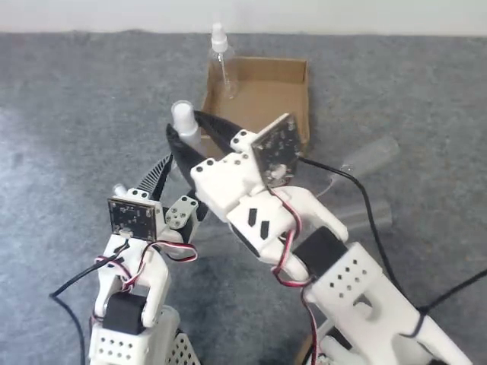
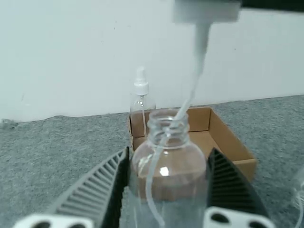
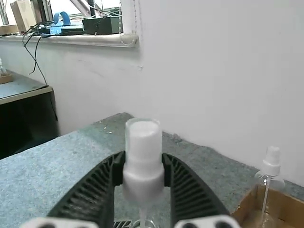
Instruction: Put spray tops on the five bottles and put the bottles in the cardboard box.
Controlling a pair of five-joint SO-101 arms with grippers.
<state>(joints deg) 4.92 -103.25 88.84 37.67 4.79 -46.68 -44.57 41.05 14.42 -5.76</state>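
While my right pincer (image 3: 142, 159) is clamped on a white spray top (image 3: 142, 137), I hold that top just above the open bottle (image 2: 167, 173). My left pincer (image 2: 168, 156) grips this bottle by its shoulders, on the near side of the cardboard box (image 1: 266, 95). The top's thin tube (image 2: 190, 97) runs down through the bottle's neck, but the cap itself hangs well clear of the threads. I judge this bottle only half fitted: the cap has yet to come down and be screwed on. One bottle looks finished. A capped bottle (image 1: 223, 65) stands upright at the box's far left corner. It seems to be inside the box, though I cannot rule out that it stands just behind the wall. To the right of the box, on the grey carpet (image 1: 76, 114), I make out a lying bottle (image 1: 370, 157) not far from the box's right wall. A second lying bottle (image 1: 364, 215) is farther from the box, toward my side. Both are clear, and I cannot tell whether they have tops. By my count one of five is done and one is in hand. At least two wait beside the box, and I cannot place the fifth.
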